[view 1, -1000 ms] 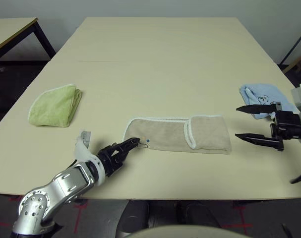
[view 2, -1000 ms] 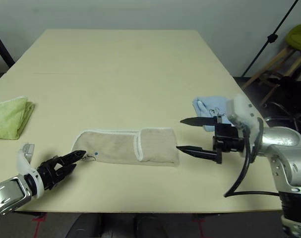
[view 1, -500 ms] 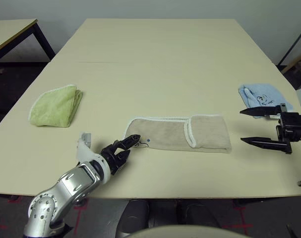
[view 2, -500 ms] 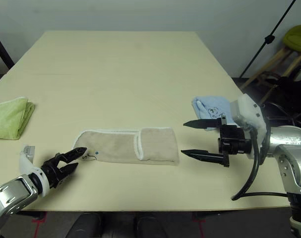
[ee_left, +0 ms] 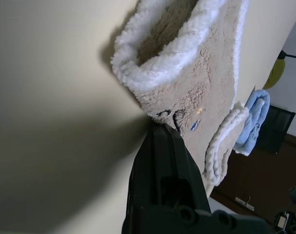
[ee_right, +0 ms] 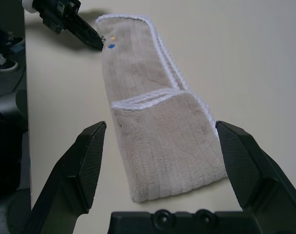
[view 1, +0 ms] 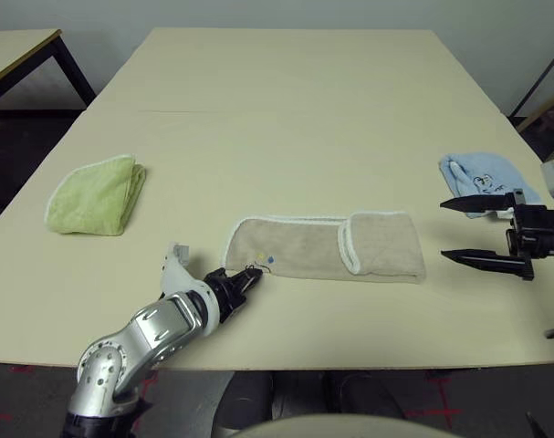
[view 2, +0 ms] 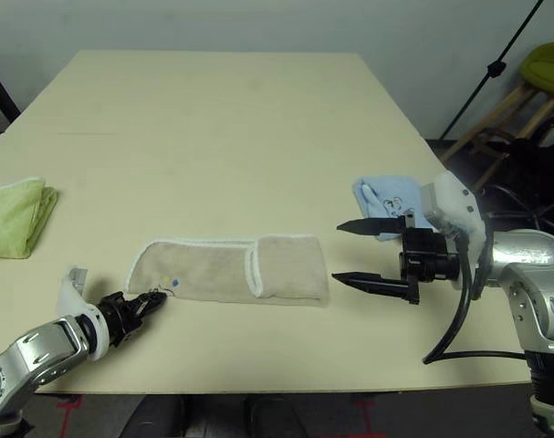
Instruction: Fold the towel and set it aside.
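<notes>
Three cloths lie on the pale desk (view 1: 286, 100), well apart from one another. The one that matters is the beige towel (view 1: 327, 246), a long strip with white corded edging, lying flat near the front edge of the desk; its right end is already doubled back over itself, so that part is two layers thick. Off to the left sits one folded yellow-green towel (view 1: 96, 193), and over on the right one small light-blue towel (view 1: 482, 178) with a printed figure.

Two arms are at work. The left hand (view 1: 249, 278) has its black fingers pinched together at the towel's near left corner, right beside a little blue dot and a dark thread loop; from the left wrist view the fingertip presses against the cloth's edge, though I cannot tell whether any cloth is actually caught. The right hand (view 1: 454, 230) hangs above the desk just past the towel's folded end, fingers spread wide, holding nothing.
</notes>
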`<state>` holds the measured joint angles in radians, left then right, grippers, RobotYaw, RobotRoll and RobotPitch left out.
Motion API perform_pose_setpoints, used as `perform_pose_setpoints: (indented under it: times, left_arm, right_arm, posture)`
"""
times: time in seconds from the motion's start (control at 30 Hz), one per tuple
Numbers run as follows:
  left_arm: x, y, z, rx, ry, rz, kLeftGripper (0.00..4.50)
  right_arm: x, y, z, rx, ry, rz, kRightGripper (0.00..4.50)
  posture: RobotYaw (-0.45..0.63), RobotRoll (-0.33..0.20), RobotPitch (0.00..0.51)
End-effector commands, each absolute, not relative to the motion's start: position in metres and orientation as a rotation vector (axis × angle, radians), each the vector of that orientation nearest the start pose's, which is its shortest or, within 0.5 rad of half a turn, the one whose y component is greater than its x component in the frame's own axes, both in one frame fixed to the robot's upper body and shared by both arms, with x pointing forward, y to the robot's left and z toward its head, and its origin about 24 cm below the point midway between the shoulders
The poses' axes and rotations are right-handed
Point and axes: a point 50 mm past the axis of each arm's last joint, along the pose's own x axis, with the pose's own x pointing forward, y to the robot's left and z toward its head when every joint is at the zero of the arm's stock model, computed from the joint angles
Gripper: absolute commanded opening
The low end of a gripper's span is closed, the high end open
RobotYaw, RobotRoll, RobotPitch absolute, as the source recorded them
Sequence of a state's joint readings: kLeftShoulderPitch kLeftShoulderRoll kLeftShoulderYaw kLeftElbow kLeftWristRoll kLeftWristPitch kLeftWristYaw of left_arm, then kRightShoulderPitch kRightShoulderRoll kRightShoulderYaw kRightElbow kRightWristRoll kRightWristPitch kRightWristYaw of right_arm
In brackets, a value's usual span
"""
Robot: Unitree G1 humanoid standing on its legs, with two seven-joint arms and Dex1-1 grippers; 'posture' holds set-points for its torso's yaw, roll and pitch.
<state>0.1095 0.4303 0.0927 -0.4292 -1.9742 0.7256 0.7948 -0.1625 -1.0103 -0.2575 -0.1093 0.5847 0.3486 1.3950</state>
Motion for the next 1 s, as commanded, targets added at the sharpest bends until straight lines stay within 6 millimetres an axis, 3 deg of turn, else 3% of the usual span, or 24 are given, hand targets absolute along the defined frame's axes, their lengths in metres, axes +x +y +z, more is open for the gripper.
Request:
perform_pose_setpoints:
  times: [0.03, 0.23, 0.43, 0.7, 0.83, 1.0]
  left_arm:
    - [0.199, 0.168, 0.089, -1.043, 0.807, -0.124, 0.01]
    - [0.207, 0.187, 0.113, -1.075, 0.604, -0.126, 0.01]
    - [0.206, 0.206, 0.12, -1.085, 0.499, -0.09, 0.01]
    - [0.193, 0.199, 0.12, -1.077, 0.527, -0.156, 0.01]
    - [0.181, 0.193, 0.119, -1.017, 0.566, -0.276, 0.86]
    - [0.176, 0.196, 0.115, -0.947, 0.634, -0.293, 2.76]
  right_arm:
    - [0.23, -0.272, 0.19, -0.381, 0.208, 1.212, 4.5]
    - [0.23, -0.272, 0.187, -0.373, 0.211, 1.208, 4.5]
    - [0.233, -0.272, 0.186, -0.37, 0.214, 1.21, 4.5]
    - [0.235, -0.273, 0.185, -0.369, 0.225, 1.216, 4.5]
    - [0.234, -0.274, 0.186, -0.366, 0.229, 1.223, 4.5]
    - [0.234, -0.274, 0.186, -0.366, 0.232, 1.227, 4.5]
  posture:
    - [0.06, 0.0, 0.121]
    - [0.08, 0.0, 0.12]
    - [0.09, 0.0, 0.117]
    - [0.1, 0.0, 0.117]
    - [0.1, 0.0, 0.116]
    - [0.1, 0.0, 0.113]
